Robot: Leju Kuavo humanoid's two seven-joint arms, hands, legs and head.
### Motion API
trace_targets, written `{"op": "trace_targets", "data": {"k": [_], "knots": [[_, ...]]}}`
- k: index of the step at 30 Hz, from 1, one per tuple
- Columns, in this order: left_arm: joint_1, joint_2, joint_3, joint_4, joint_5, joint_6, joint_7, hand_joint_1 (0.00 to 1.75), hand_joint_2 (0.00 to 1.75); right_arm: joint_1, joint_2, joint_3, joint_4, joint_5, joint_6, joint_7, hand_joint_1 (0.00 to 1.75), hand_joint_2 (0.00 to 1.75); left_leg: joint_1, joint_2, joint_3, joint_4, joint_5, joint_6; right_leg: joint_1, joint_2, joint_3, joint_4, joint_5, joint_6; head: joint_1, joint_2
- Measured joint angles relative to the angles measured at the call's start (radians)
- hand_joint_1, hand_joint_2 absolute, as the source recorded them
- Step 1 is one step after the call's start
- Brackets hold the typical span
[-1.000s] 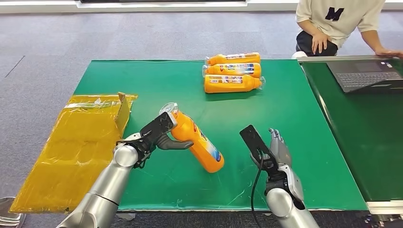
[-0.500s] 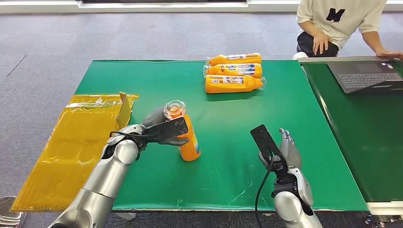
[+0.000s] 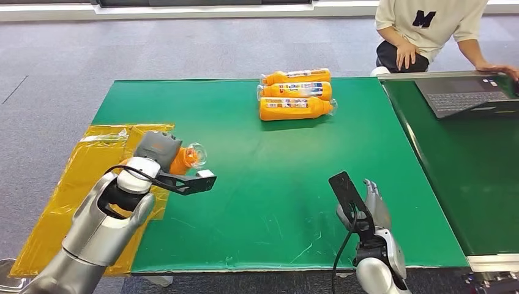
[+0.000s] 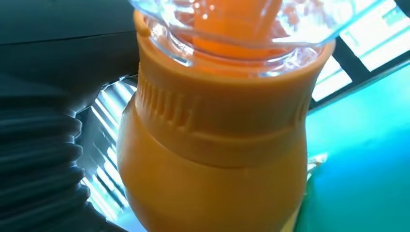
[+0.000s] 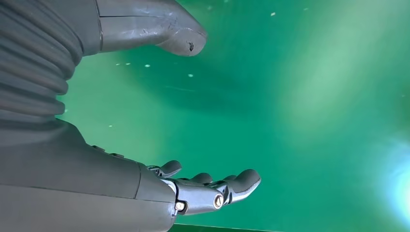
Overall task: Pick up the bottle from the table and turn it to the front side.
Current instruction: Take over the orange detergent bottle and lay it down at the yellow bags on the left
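The orange plastic bottle with the clear cap (image 3: 183, 159) sits in the robot's left hand (image 3: 156, 153), lifted off the green table mat (image 3: 275, 153) near its left edge, above the yellow plastic sheet (image 3: 73, 190). Its long axis seems roughly level, cap pointing right toward mid-table, though the arm hides most of the body. The right hand (image 3: 373, 205) hovers well apart, fingers spread, holding nothing.

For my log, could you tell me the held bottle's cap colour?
Clear, on the orange plastic bottle; left wrist view.

Head view high, forward-down over table (image 3: 275, 153); wrist views close.
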Motion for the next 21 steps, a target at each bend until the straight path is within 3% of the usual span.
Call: {"op": "trace_targets", "data": {"k": [7,17,21], "knots": [[0.000,0.090,-0.153,-0.039,0.000,0.000,0.003,1.75,1.75,0.060,0.000,-0.012,-0.030,0.009,-0.008,0.000,0.00,1.75,0.000,0.007,0.003,0.000,-0.002,-0.001,-0.001,0.006,0.000,0.000,0.000,0.000,0.000,0.000],[0.009,0.119,-0.262,-0.043,-0.001,0.000,-0.022,1.75,1.75,0.119,0.000,-0.030,-0.079,0.017,-0.015,0.000,0.00,1.75,0.000,0.007,0.003,0.000,-0.002,0.000,-0.001,0.006,0.001,0.000,0.000,0.000,0.000,0.000],[0.024,0.129,-0.312,0.008,-0.001,0.000,0.007,1.75,1.75,0.159,0.000,-0.045,-0.112,0.011,-0.014,0.000,0.00,1.75,-0.001,0.007,0.003,0.000,-0.002,0.000,-0.001,0.006,0.000,0.000,0.000,0.000,0.000,0.000]]}}
